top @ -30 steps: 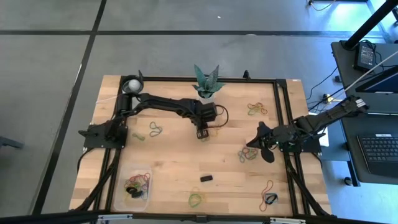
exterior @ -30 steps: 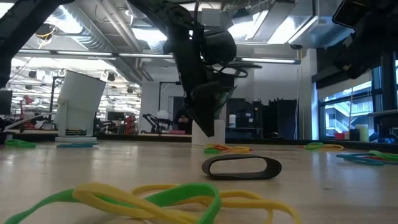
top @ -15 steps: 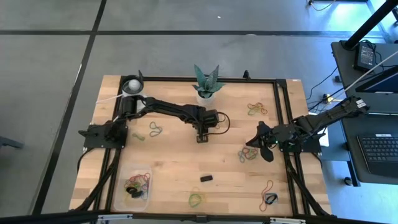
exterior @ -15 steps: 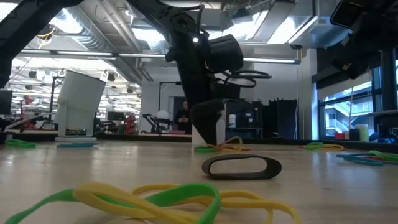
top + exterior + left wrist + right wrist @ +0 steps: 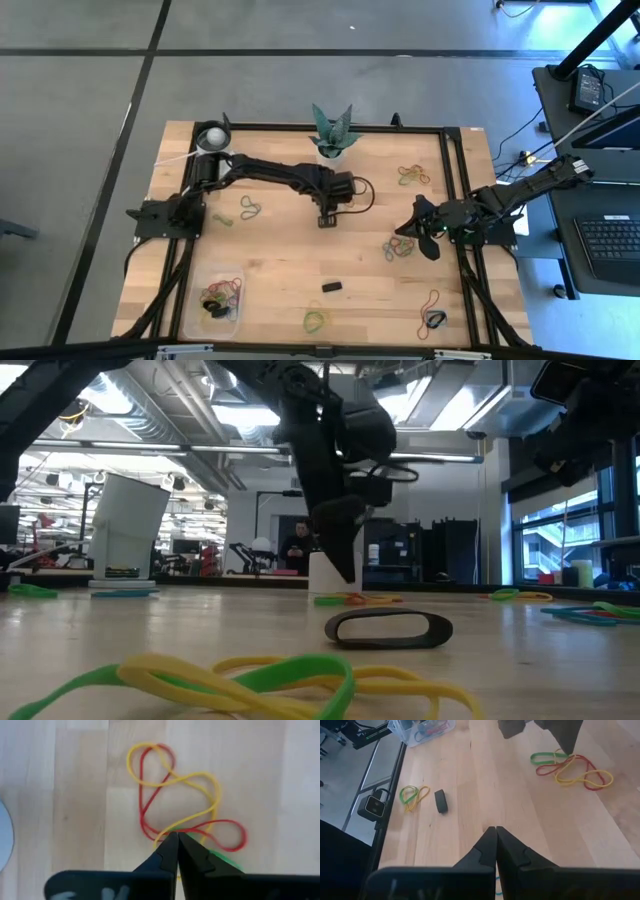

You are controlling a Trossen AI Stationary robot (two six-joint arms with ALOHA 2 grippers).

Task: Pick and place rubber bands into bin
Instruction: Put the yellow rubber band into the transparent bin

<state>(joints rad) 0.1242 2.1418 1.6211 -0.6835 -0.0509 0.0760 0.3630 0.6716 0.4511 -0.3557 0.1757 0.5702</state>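
On the wooden tabletop [image 5: 280,270], near its middle, the left gripper [image 5: 176,839] has its fingers closed above tangled rubber bands [image 5: 177,800]; the bin [image 5: 216,299] waits by the near left corner.

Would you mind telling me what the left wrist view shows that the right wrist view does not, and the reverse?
Only the left wrist view shows the left gripper close up, fingers shut above the tangled red, yellow and green rubber bands on the pale wooden table. Only the right wrist view shows the small clear plastic bin holding bands, the small black clip-like block, a green and yellow band pair, and the shut right gripper. Both show that tangle.
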